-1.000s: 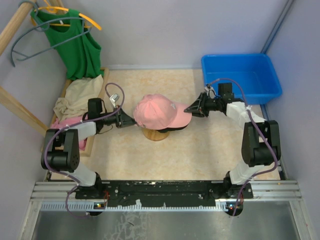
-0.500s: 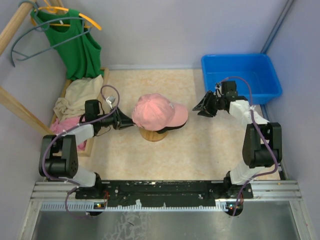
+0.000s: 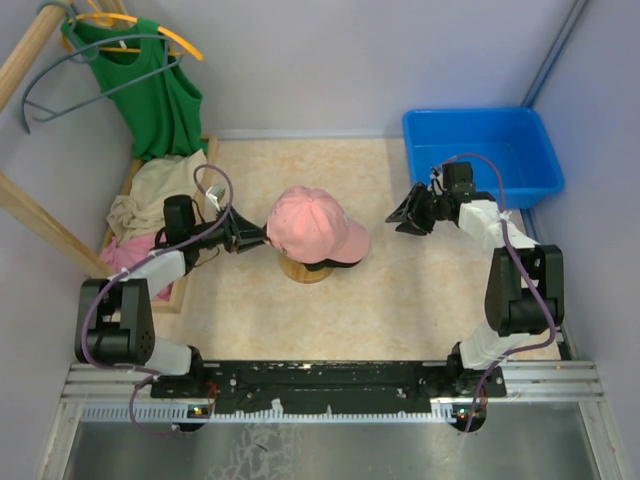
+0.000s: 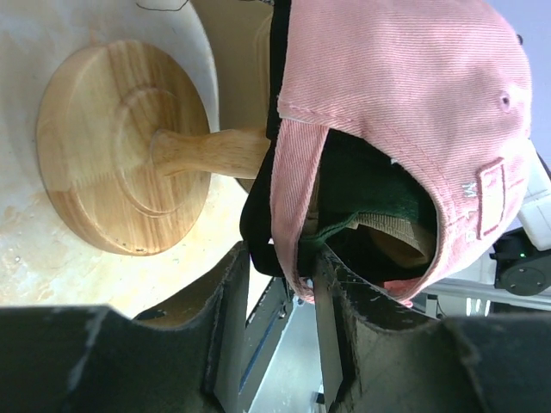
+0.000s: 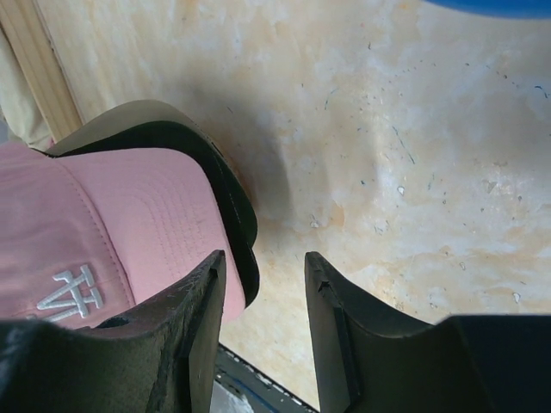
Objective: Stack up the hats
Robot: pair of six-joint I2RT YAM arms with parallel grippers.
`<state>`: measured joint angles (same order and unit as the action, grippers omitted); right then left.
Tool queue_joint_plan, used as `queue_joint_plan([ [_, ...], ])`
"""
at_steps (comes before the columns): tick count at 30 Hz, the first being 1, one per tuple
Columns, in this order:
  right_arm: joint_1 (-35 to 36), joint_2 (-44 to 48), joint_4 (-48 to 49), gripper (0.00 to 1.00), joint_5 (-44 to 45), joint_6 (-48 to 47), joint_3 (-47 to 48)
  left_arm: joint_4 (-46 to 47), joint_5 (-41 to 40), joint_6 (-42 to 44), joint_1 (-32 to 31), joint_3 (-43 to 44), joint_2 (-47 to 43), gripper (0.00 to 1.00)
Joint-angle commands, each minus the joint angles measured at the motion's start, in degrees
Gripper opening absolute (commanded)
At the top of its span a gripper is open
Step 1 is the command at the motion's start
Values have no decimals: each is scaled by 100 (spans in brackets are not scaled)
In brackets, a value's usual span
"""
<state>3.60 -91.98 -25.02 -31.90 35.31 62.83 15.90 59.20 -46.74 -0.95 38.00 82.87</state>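
Stand [image 3: 305, 270]: wooden, in the middle of the table [image 3: 420, 300]. You see all four caps sitting on it, one over the other.
Pink cap [image 3: 312, 222]: the top one of the stack, with a white logo on the front. Its brim points to about 4 o'clock in the top view.
Black cap [image 4: 258, 232]: directly under the pink one. Its back hem shows below the pink hem, and its brim shows under the pink brim in the right wrist view.
Green cap [image 4: 370, 185]: inside the black one. You see it through the back opening.
Tan cap [image 4: 396, 237]: the innermost one, and only a small part is visible.
Left gripper [image 3: 262, 237]: at 9 o'clock of the stack, at the back of the caps. Its jaws stand apart, and the back hems of the black and pink caps lie between the fingertips. You cannot tell if the pads touch the cloth.
Right gripper [image 3: 392, 217]: at 3 o'clock of the stack, apart from the brims. Its jaws stand apart, with only bare table between them.
Bin [image 3: 480, 150]: blue, at 2 o'clock of the stack, in the far corner.
Top [image 3: 150, 100]: green, hanging at 10 o'clock.
Cloths [image 3: 150, 195]: cream and pink, heaped beyond the left arm, between 9 and 10 o'clock.
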Motion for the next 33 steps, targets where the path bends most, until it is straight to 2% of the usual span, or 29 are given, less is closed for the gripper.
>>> queue_joint_plan([
  [1, 10, 244, 42, 41, 27, -106, 326, 412, 103, -309, 33, 54, -269, 41],
  [14, 8, 225, 93, 42, -86, -86, 276, 234, 48, -414, 93, 210, -649, 43],
  [28, 5, 185, 138, 42, -181, -61, 263, -321, 55, -132, 431, 304, -1032, 47],
  [33, 7, 281, -81, 42, -132, -134, 340, -950, -362, 547, 795, 455, -1177, 47],
])
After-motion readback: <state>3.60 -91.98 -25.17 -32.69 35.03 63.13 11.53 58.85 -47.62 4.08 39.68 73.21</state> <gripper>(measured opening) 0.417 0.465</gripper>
